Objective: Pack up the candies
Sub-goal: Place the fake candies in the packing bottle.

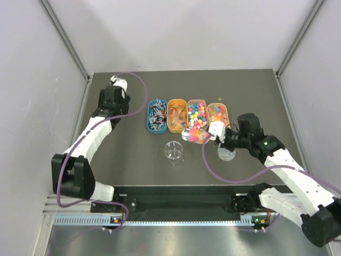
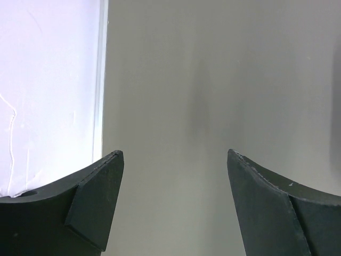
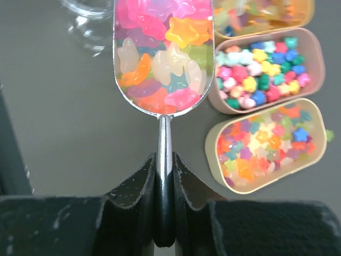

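Right gripper is clamped on the handle of a metal scoop. The scoop is heaped with candies and held between the trays and the jar. More candies fill the trays. Left gripper is spread wide over the table, well apart, holding nothing.

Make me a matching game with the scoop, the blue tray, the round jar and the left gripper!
1 scoop
2 blue tray
3 round jar
4 left gripper

A open, holding nothing
B leftmost in the row
C full of candies, in the right gripper
D stands in front of the trays

Pairs: 1-C, 2-B, 3-D, 4-A
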You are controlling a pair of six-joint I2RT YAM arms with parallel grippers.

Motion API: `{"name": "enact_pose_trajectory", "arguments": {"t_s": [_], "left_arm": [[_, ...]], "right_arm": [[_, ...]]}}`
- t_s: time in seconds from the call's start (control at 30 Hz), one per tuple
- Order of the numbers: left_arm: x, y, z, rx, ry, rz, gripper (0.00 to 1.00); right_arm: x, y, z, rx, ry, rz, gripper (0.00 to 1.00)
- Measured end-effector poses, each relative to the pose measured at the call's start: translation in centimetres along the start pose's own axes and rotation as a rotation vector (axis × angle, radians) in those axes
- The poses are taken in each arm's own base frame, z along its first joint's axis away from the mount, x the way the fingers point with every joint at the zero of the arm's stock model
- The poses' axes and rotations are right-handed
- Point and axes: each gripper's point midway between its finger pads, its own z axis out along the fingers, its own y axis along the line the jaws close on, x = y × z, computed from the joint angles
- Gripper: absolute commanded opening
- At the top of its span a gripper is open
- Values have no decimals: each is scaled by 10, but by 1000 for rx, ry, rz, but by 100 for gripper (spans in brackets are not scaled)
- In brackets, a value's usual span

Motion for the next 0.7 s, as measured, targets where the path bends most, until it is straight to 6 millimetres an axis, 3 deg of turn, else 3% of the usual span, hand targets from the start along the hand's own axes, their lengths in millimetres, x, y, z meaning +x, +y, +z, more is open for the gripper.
{"name": "enact_pose_trajectory", "arguments": {"t_s": [0.13,0.4,0.7], "left_arm": [[6,0,-11,15,-14,-15,83],[28,-3,-15,23,13,-13,83],[19,3,-26,17,-29,-40,83]], "right_arm": [[-7,9,6,-116,62,-103,0],[-25,20,21,-238,148,-302,0],[-18,22,28,-284,287,-396,0]]}}
